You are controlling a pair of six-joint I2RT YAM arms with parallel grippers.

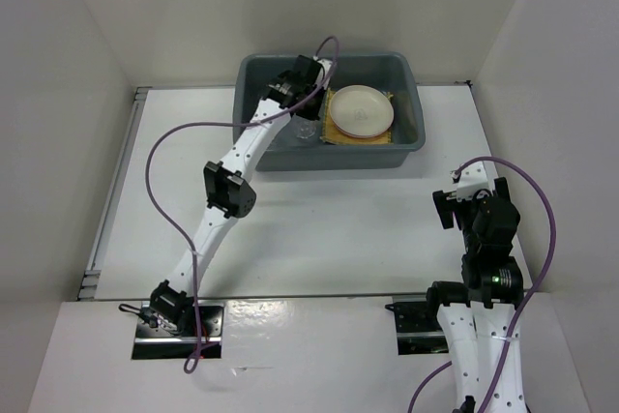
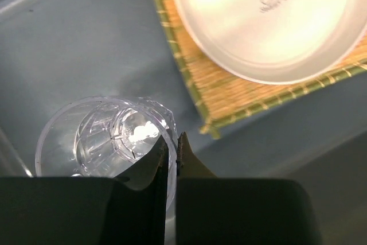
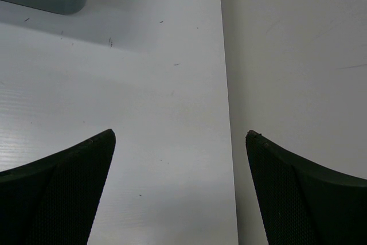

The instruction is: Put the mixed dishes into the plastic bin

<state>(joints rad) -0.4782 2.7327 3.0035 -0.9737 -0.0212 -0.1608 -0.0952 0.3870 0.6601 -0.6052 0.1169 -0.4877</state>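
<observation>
While the left arm reaches far over the table (image 1: 338,229) and down into the grey plastic bin (image 1: 329,163), its left claw (image 2: 173,139) is squeezed almost all the way shut. In the left wrist view the two dark fingers (image 2: 143,199) sit side by side with only a thin slit between them, and the thin side of the clear cup (image 2: 109,136) seems to run into that slit, so the claw looks like it is pinching the edge of the cup. The cup is inside the bin, on the left part of its grey floor, with its open mouth facing the wrist camera. Just beside the cup, a little apart from it, lies the yellow bamboo mat (image 2: 229,93), flat on the floor of the bin. The cream plate (image 1: 363,110) sits on top of the mat and covers most of it. The right claw (image 3: 180,136) is well apart from the bin, above the right side of the white table. Its fingers are spread wide, and it holds nothing.
</observation>
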